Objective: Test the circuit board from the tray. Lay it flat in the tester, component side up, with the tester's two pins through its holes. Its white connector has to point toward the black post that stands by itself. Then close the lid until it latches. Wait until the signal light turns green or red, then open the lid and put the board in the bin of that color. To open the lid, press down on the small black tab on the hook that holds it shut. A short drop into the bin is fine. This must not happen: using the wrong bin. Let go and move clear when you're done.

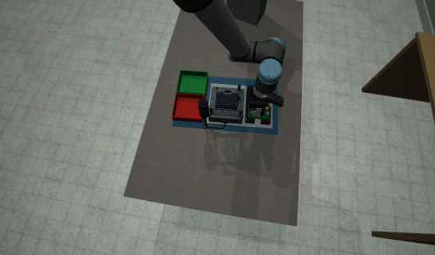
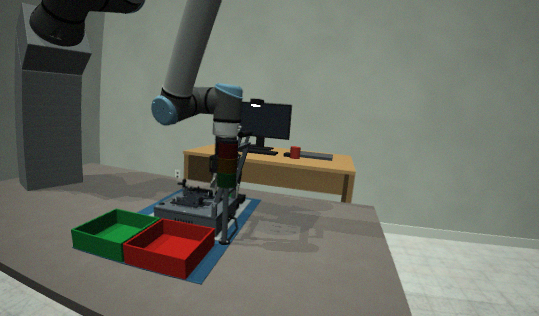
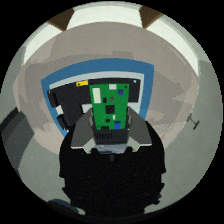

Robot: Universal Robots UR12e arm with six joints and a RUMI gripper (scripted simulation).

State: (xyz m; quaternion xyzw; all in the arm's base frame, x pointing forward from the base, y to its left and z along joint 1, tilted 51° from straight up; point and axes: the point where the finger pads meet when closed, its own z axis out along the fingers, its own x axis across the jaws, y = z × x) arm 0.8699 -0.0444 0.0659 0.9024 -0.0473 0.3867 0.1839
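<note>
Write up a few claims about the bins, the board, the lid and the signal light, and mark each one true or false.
1. The green bin and the red bin stand side by side. True.
2. The circuit board lies in the red bin. False: it is over at the tray, on the far side of the tester from the bins.
3. The tester's lid is closed. False: it stands open.
4. The signal light has red, amber and green sections. True.
5. The red mug stands inside the green bin. False: it is on the wooden desk.
</note>
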